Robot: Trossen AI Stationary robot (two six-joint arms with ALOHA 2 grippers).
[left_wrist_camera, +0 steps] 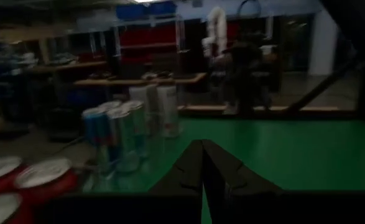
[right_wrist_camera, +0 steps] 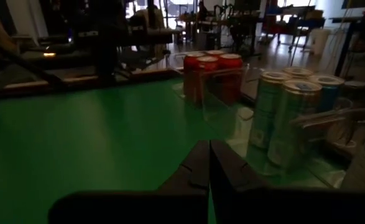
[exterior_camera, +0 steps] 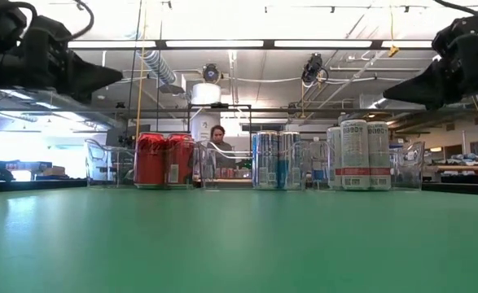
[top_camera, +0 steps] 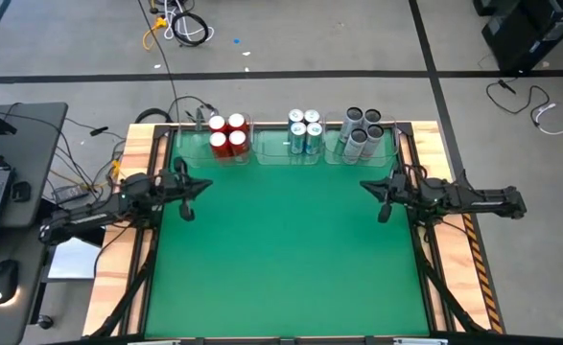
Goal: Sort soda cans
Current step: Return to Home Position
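Observation:
Soda cans stand upright in three clear bins along the table's far edge: red cans [top_camera: 227, 135] on the left, blue-and-white cans [top_camera: 305, 130] in the middle, grey cans [top_camera: 362, 131] on the right. My left gripper [top_camera: 207, 186] is shut and hovers over the left side of the green mat, pointing right. My right gripper [top_camera: 364, 186] is shut and hovers over the right side, pointing left. Neither holds anything. Both wrist views show the closed fingertips, left [left_wrist_camera: 202, 163] and right [right_wrist_camera: 208, 163], above the mat.
The green mat [top_camera: 286, 249] lies open between the arms and toward the near edge. Wooden table rails [top_camera: 118, 240] run along both sides. A laptop and cables sit off the table at left. A person [exterior_camera: 217, 140] sits beyond the far edge.

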